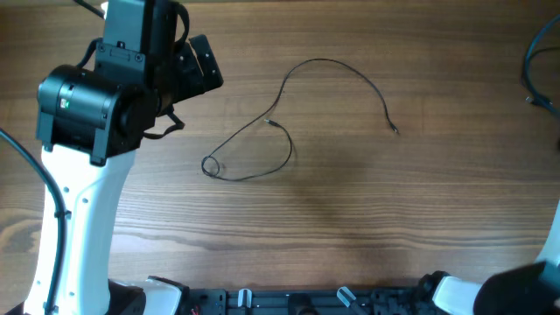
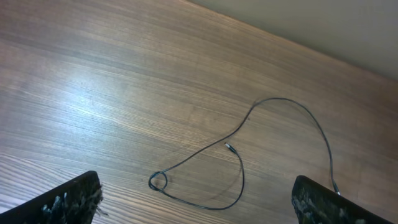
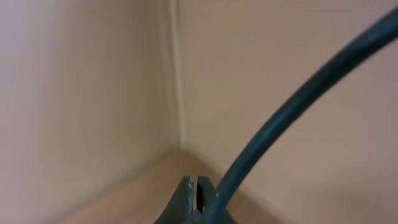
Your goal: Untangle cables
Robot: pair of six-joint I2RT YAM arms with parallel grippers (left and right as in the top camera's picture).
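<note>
cable (image 1: 324, 59) looped on table (image 1: 394, 227) centre, well clear of every edge, left hand (image 2: 196, 202) spread wide, right hand (image 3: 196, 193) closed

Black cable (image 1: 289, 149) (thin) on brown woodgrain table (image 1: 367, 227)

My left arm (image 1: 74, 201) rises from the near left edge of the bench (image 1: 367, 227). Its left hand (image 2: 196, 183) hangs above the bench, fingers (image 2: 68, 202) spread wide. My right arm (image 1: 516, 293) sits at the near right corner, the right hand (image 3: 196, 198) pressed closed.
</note>
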